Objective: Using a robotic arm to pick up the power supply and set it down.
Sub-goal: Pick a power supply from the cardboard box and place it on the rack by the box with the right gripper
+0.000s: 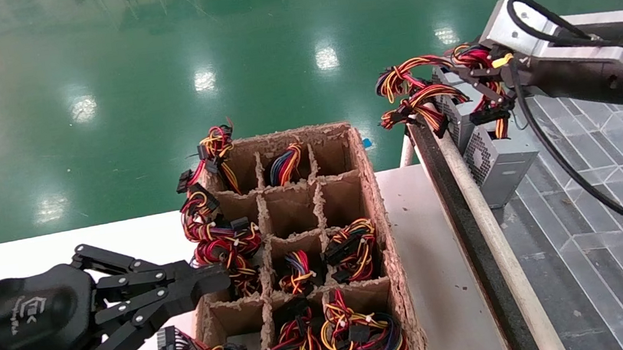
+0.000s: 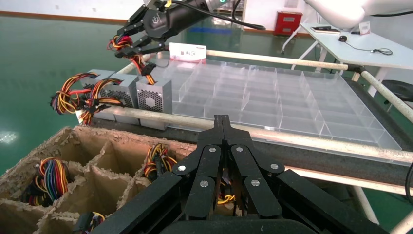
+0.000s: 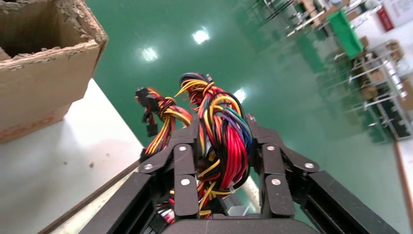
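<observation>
The power supply (image 1: pixel 505 168) (image 2: pixel 155 95), a silver-grey box with a perforated vent side, stands upright at the far left corner of the clear divided tray (image 2: pixel 272 97), last in a row of like boxes. Its mostly red wire bundle (image 3: pixel 229 146) (image 1: pixel 475 57) rises from it into my right gripper (image 1: pixel 485 88) (image 2: pixel 141 45) (image 3: pixel 221 122), which is opening round the wires just above the box. My left gripper (image 1: pixel 223 278) (image 2: pixel 222 119) is shut and holds nothing, low over the left edge of the cardboard box (image 1: pixel 373 191).
Two more grey supplies (image 2: pixel 109 87) with orange-yellow bundles (image 1: pixel 415 97) stand beyond the one at my right gripper. The cardboard box's cells hold several wire bundles. A metal rail (image 1: pixel 484 225) (image 2: pixel 302 139) separates the white table (image 1: pixel 434 255) from the tray. Green floor lies beyond.
</observation>
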Tool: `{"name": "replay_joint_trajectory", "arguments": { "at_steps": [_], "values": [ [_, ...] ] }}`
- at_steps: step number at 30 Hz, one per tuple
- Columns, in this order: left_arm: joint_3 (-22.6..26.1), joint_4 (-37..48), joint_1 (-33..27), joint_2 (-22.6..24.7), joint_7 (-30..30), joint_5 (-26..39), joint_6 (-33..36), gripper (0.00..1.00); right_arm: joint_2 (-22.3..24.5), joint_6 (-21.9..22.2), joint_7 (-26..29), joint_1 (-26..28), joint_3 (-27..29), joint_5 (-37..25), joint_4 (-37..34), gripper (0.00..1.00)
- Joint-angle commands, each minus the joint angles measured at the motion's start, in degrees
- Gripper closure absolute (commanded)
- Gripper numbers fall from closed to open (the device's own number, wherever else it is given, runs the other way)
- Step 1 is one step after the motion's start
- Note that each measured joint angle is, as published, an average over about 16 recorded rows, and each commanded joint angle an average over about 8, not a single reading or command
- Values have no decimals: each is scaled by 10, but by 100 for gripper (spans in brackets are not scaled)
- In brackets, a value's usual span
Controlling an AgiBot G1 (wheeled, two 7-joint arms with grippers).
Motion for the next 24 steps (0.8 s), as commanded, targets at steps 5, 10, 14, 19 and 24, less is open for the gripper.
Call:
{"name": "replay_joint_trajectory", "arguments": {
  "at_steps": [5,10,14,19,24],
  "values": [
    [0,0,0,0,0,0,0,100,3,-15,27,5,3,5,1,0],
    [0,0,0,0,0,0,0,100,6,-23,42,9,7,12,1,0],
    [0,0,0,0,0,0,0,100,8,-28,54,8,8,13,2,0],
    [0,0,0,0,0,0,0,100,8,-33,63,7,8,17,3,0],
    [0,0,0,0,0,0,0,100,9,-44,60,16,11,33,4,0]
  ]
}}
